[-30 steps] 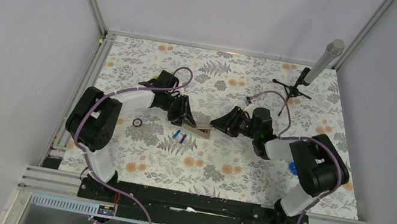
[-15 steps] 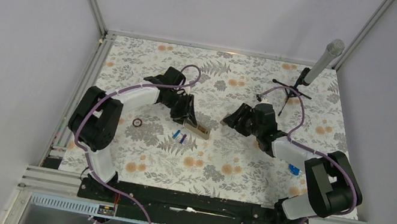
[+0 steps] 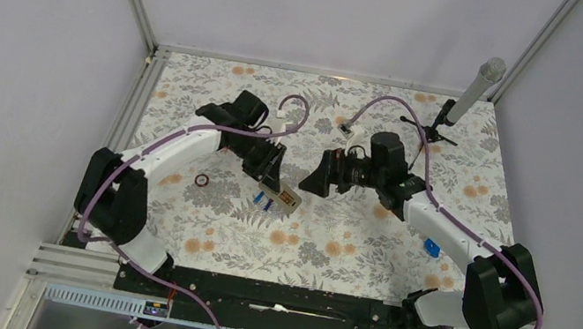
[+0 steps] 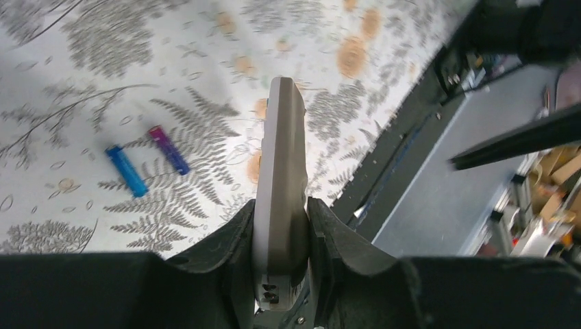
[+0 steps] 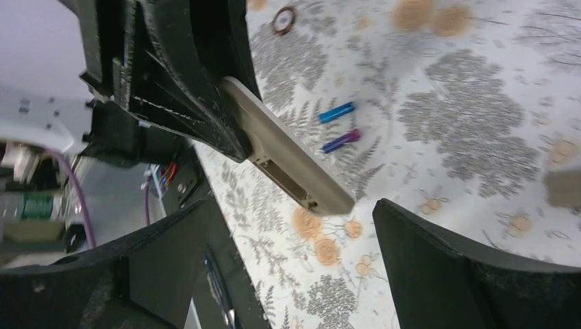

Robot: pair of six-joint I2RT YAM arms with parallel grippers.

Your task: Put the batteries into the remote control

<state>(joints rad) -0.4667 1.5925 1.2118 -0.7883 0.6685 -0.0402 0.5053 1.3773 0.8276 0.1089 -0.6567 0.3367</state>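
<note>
My left gripper [image 3: 276, 173] is shut on one end of the remote control [image 3: 288, 197], a slim handset with a white front and a grey-tan back. In the left wrist view the remote control [image 4: 281, 157] stands edge-on between the fingers [image 4: 329, 226], above the mat. Its open battery recess shows in the right wrist view on the remote control [image 5: 294, 161]. Two small batteries [image 3: 263, 201] lie on the mat just left of it, one blue [image 4: 126, 171] and one purplish [image 4: 169, 150]. My right gripper [image 3: 313, 183] is open, a little right of the remote's free end, holding nothing.
A small dark ring [image 3: 201, 179] lies left of the batteries. A bright-blue object [image 3: 431, 247] sits by the right arm. A microphone on a tripod [image 3: 457, 105] stands at the back right. A blurred tan piece [image 5: 563, 188] lies at the right wrist view's edge.
My right gripper has let go of the remote's battery cover, opened wide and risen. The left arm has risen, still holding the remote.
</note>
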